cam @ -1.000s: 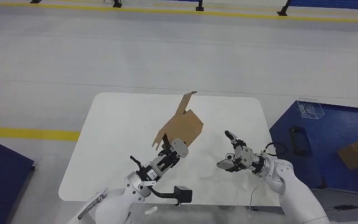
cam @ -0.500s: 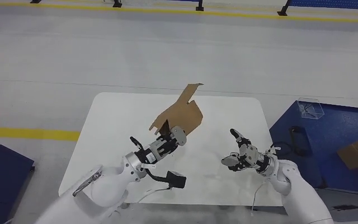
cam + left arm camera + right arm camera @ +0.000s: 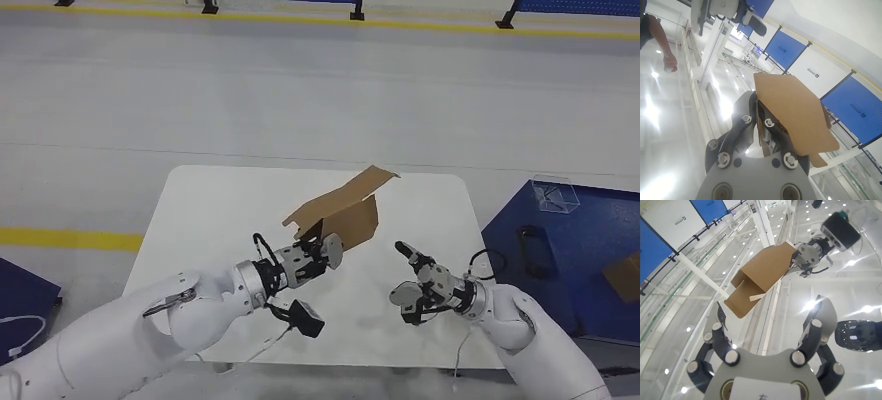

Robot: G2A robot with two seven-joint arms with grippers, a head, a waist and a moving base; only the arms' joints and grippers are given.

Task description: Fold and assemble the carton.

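A brown cardboard carton (image 3: 345,210), partly unfolded with loose flaps, is held in the air over the white table (image 3: 200,220). My left gripper (image 3: 318,250) is shut on its lower edge. In the left wrist view the carton (image 3: 793,117) is pinched between the left gripper's (image 3: 756,98) fingers. My right gripper (image 3: 408,275) hovers open to the right of the carton, apart from it. From the right wrist view the carton (image 3: 762,275) hangs beyond the open right gripper (image 3: 770,311), its open end and flaps facing the camera, with the left gripper (image 3: 806,256) behind it.
A blue bin (image 3: 560,260) stands beside the table's right edge, with a small clear box (image 3: 553,192) on top. The black box (image 3: 305,318) by the left gripper is the left arm's wrist camera, fixed to the arm.
The left arm has turned the carton from nearly upright to lying flatter, its top flap swinging to the right. The right gripper has shifted slightly left, towards the carton.
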